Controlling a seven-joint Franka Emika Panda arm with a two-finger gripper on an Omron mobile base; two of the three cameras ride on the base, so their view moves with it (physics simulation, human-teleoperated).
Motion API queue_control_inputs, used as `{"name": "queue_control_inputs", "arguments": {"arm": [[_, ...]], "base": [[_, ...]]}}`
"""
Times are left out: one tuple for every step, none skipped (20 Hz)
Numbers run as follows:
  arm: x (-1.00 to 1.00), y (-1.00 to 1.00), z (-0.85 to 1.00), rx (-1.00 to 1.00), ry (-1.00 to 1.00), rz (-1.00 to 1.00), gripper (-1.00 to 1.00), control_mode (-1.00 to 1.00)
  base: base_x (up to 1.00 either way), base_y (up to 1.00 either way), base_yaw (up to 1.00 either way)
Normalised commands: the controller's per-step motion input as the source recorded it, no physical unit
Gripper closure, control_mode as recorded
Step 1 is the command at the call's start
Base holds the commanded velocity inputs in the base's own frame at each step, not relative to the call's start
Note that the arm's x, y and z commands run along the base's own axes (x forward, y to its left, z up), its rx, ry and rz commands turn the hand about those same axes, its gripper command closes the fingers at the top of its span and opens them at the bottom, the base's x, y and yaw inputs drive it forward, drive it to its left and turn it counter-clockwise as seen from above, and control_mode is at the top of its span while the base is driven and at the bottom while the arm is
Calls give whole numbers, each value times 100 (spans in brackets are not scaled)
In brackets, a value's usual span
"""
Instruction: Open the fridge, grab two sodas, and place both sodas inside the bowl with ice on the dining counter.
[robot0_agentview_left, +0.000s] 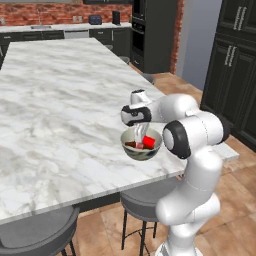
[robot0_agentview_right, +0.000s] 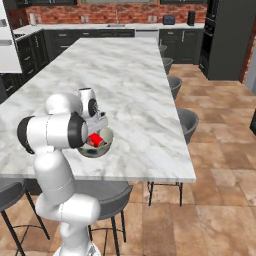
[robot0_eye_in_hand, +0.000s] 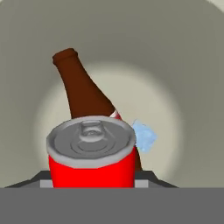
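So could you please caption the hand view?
Red can held upright over the bowl, beside the brown bottle and ice.

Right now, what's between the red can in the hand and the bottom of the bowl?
In the hand view, the brown bottle and an ice cube lie behind the red can, against the bowl floor.

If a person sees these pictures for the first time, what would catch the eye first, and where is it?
First the red can, close before the hand camera, its silver top up, between the fingers over the bowl. Behind it a brown bottle leans inside the bowl beside a pale ice cube. In the base views, the white arm bends over that bowl near the edge of the marble counter.
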Motion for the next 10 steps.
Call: {"name": "queue_control_inputs", "arguments": {"arm": [[0,0,-21,0,0,3,-100,-100],[0,0,-16,0,0,2,-100,-100],[0,0,-7,2,-3,1,-100,-100],[-1,0,-10,0,-1,0,-100,-100],[-2,0,-10,0,0,0,-100,-100],[-3,0,-6,0,0,0,-100,-100],[-7,0,0,0,0,0,-100,-100],[-11,0,0,0,-1,0,-100,-100],[-19,0,0,0,-4,0,-100,-100],[-21,0,4,0,0,-3,-100,-100]], "base": [[0,0,0],[0,0,0],[0,0,0],[0,0,0],[0,0,0],[0,0,0],[0,0,0],[0,0,0],[0,0,0],[0,0,0]]}}
